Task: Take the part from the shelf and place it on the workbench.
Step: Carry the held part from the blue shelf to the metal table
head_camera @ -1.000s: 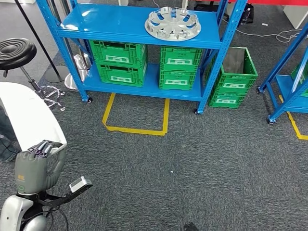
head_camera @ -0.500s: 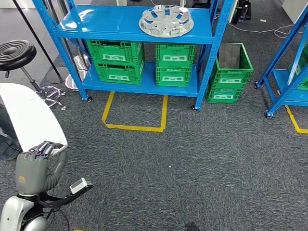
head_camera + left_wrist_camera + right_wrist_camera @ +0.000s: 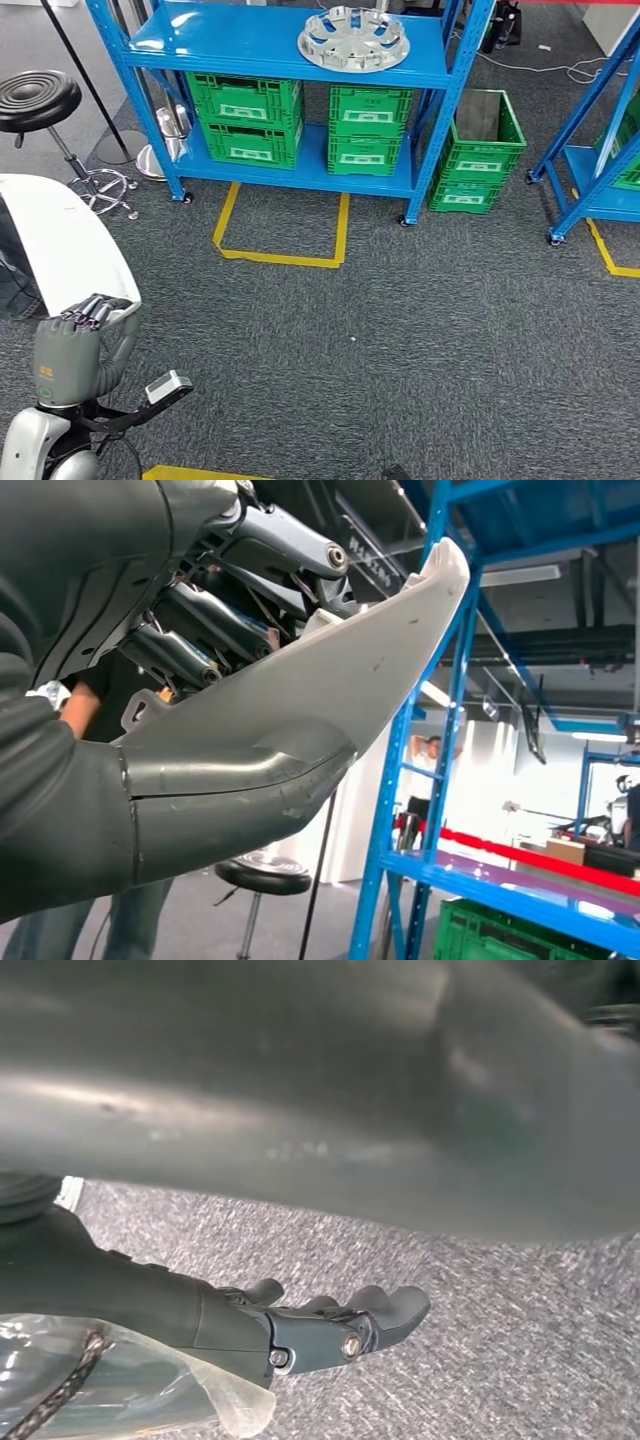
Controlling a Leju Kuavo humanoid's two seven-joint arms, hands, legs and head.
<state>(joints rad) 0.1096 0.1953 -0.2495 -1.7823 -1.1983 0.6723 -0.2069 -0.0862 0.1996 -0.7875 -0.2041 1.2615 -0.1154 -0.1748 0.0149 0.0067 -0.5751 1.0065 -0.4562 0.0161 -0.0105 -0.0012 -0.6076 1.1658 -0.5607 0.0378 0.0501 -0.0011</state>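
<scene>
Head view: left hand (image 3: pixel 75 345) grips the white curved plastic panel (image 3: pixel 64 245).
Right hand (image 3: pixel 332 1325) hangs with fingers loosely extended, holding nothing; blue metal shelf (image 3: pixel 249 45) far ahead.

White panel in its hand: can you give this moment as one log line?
left hand: grips white panel | right hand: holds nothing | shelf: ahead, hubcap on top

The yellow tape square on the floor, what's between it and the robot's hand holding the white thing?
Just bare grey carpet, as the head view shows. It runs from the yellow tape square to the left hand, which grips the white part.
</scene>
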